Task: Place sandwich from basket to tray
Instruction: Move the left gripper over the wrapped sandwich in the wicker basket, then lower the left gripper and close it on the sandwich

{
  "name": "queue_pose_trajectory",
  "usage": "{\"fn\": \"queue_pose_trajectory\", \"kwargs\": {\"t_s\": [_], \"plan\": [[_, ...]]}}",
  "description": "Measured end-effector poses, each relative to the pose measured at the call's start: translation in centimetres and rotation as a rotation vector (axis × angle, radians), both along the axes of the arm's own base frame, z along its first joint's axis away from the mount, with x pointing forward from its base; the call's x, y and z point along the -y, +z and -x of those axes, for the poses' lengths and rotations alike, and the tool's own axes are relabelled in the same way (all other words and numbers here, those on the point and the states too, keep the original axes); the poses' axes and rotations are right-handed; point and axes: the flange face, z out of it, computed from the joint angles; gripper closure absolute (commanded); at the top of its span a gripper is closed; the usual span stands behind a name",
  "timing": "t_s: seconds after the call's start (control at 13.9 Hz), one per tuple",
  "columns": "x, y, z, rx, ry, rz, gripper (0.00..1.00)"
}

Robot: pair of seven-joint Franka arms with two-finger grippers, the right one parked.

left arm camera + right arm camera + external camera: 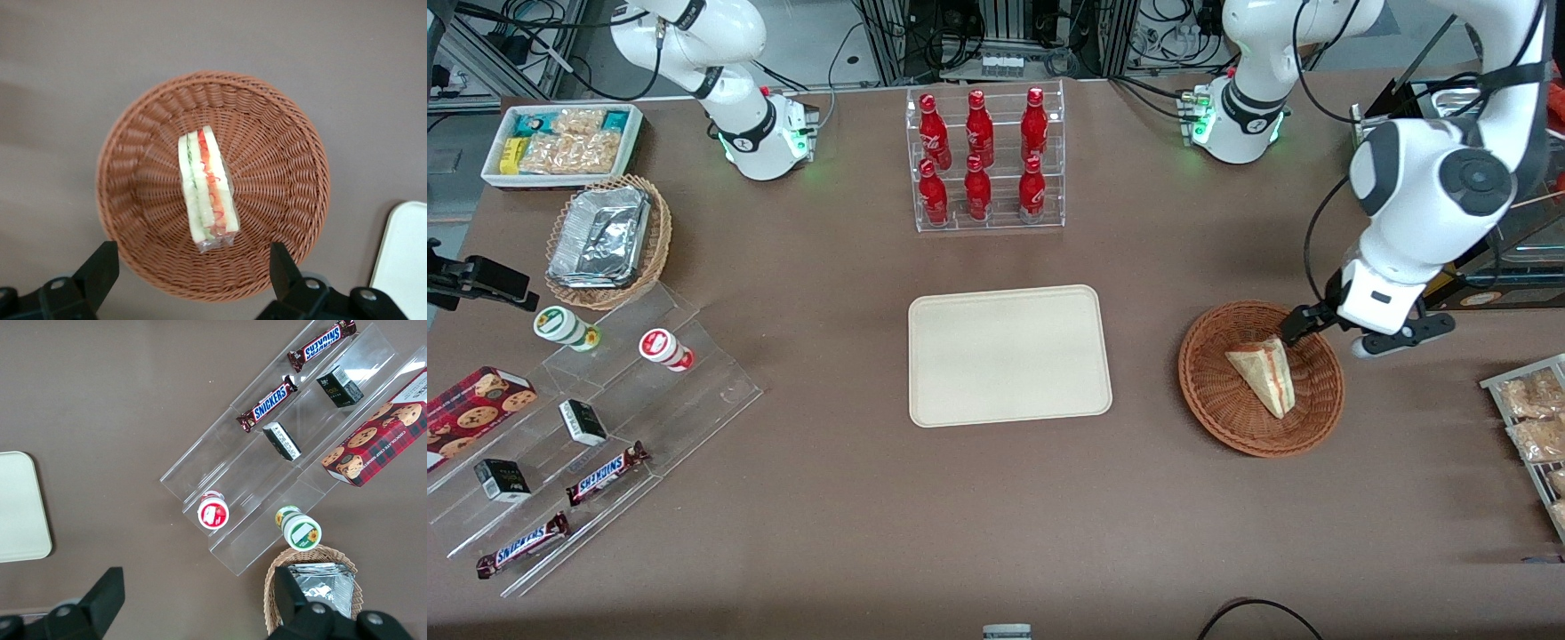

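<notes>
The sandwich [1264, 374] lies in the basket [1214, 391] toward the working arm's end of the table [996, 516], well apart from the bare tray [1009, 356] at the middle. The gripper [190, 270] hangs above the basket's rim, its fingers [100, 267] spread wide and holding nothing.

The step in hand looks like the reach for the pick. To do it well, the gripper should shift until it sits centred over the wedge, with the fingers straddling its narrow width across the bread faces, not along its length. It should come down low enough to catch the body, yet stop short of the wicker. The close wants to be gentle, since soft bread in slick wrap may crush or slip.
</notes>
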Motion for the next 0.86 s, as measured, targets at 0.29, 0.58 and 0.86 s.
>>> {"fn": "queue_pose_trajectory", "kwargs": {"t_s": [0.29, 0.58, 0.86], "plan": [[1.4, -4.1, 0.6, -0.006, 0.060, 0.017, 0.00], [1.3, -8.8, 1.4, 0.016, 0.066, 0.032, 0.00], [1.1, -12.4, 1.6, 0.006, 0.072, 0.043, 0.40]]}}
